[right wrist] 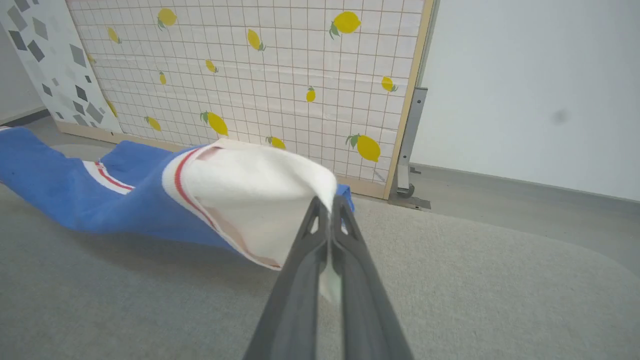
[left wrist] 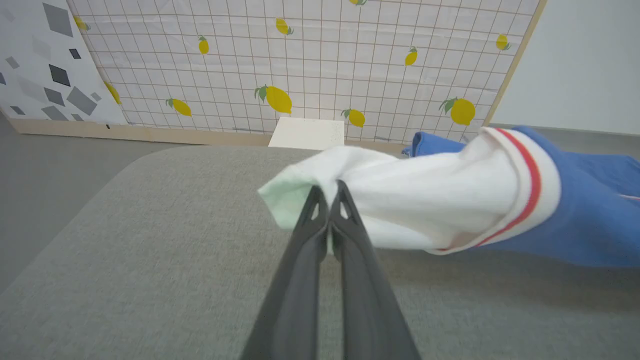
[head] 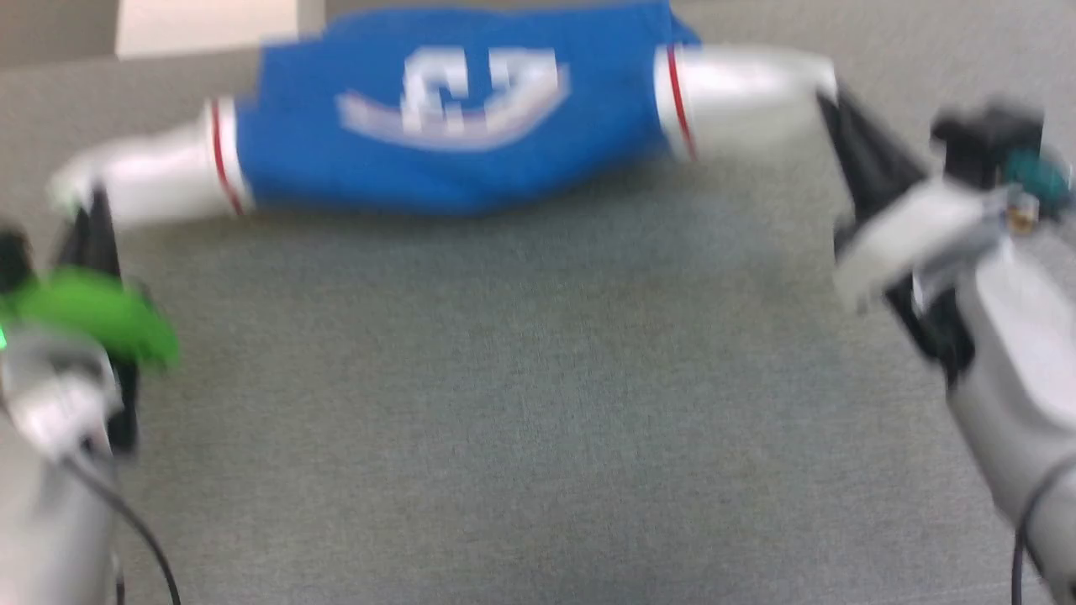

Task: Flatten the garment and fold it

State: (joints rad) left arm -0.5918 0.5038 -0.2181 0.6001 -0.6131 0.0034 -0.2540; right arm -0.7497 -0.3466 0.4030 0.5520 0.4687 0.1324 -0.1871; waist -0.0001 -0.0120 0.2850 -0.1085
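The garment (head: 445, 143), a royal-blue shirt with white sleeves and red-striped trim, hangs stretched between my two grippers above the grey surface, its white lettering blurred and upside down in the head view. My left gripper (head: 88, 202) is shut on the end of one white sleeve (left wrist: 400, 205), pinched at the fingertips of the left gripper (left wrist: 327, 192). My right gripper (head: 828, 97) is shut on the end of the other white sleeve (right wrist: 250, 200), with cloth caught between the fingers of the right gripper (right wrist: 329, 202). The blue body (right wrist: 60, 195) sags in the middle.
A grey fabric-covered surface (head: 538, 403) spreads below the shirt. Behind it stands a lemon-print grid panel (left wrist: 310, 65) with a wooden frame, a white box (left wrist: 306, 133) at its foot, a grey-patterned board (left wrist: 45, 70), and a metal caster leg (right wrist: 407, 150).
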